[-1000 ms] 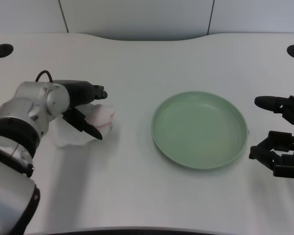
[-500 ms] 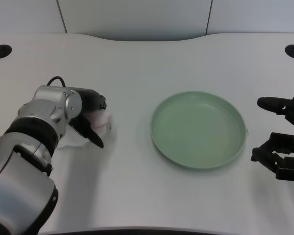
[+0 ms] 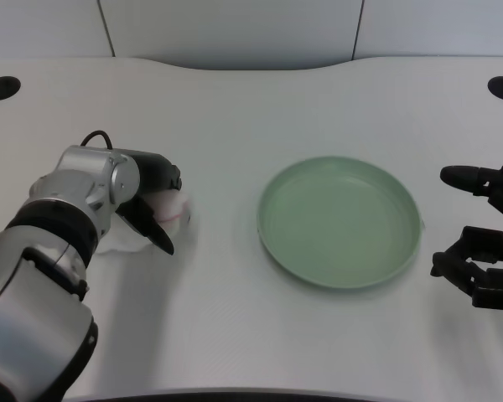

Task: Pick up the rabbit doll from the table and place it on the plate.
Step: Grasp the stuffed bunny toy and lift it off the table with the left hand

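Fingers of the left hand point(image 3: 151, 209) are spread open over the rabbit doll point(image 3: 172, 205) near the table's point(image 3: 235, 335) left edge; a shallow hold could drop it short of the plate point(image 3: 341, 220).

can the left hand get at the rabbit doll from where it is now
Probably yes. The left hand is already over the rabbit doll, its fingers still spread open about it, with nothing between them. Whether it will grip the doll firmly cannot be told.
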